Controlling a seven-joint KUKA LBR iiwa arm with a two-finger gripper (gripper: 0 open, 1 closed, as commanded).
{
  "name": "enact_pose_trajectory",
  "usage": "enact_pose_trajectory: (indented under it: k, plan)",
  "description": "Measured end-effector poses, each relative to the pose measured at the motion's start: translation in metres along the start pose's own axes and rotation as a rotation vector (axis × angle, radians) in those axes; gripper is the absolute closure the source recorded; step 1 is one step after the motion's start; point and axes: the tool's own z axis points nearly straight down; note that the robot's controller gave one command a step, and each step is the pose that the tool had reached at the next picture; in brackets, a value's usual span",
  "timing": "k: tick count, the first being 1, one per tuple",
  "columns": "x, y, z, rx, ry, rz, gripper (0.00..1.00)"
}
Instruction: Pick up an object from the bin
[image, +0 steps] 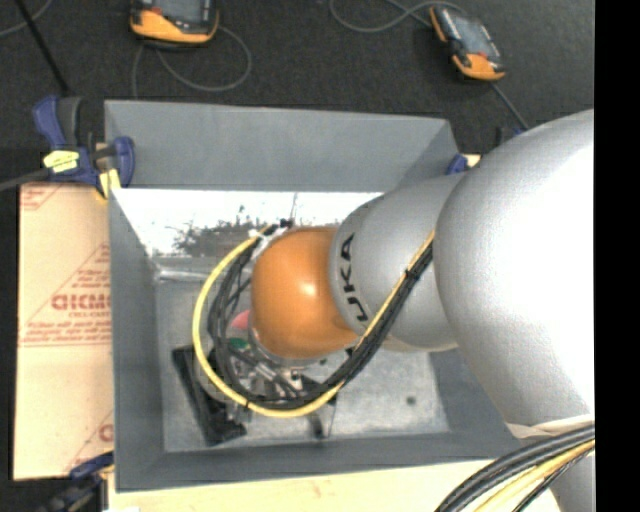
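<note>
My gripper (268, 382) is low in the bin's front-left part, and I see only some of its metal body under the orange cover. A long black flat thing (197, 388) lies slanted on the floor just left of it, running toward the front wall; whether the two touch is hidden. Beside the cover's left edge a small red piece (240, 322) and a green piece (240, 346) peek out between the cables. What lies straight under the gripper is hidden.
The arm reaches in from the right, and its orange cover and looped yellow and black cables hide the bin's middle. A small dark speck (410, 402) lies on the floor at the front right. The bin's walls stand close on the left and front.
</note>
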Motion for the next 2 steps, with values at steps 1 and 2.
enact_pose_trajectory:
  k: [1, 2]
  plan:
    - [-0.004, -0.003, -0.037, 0.010, 0.026, -0.017, 1.00]
    - [-0.020, -0.010, -0.098, 0.010, 0.023, -0.005, 1.00]
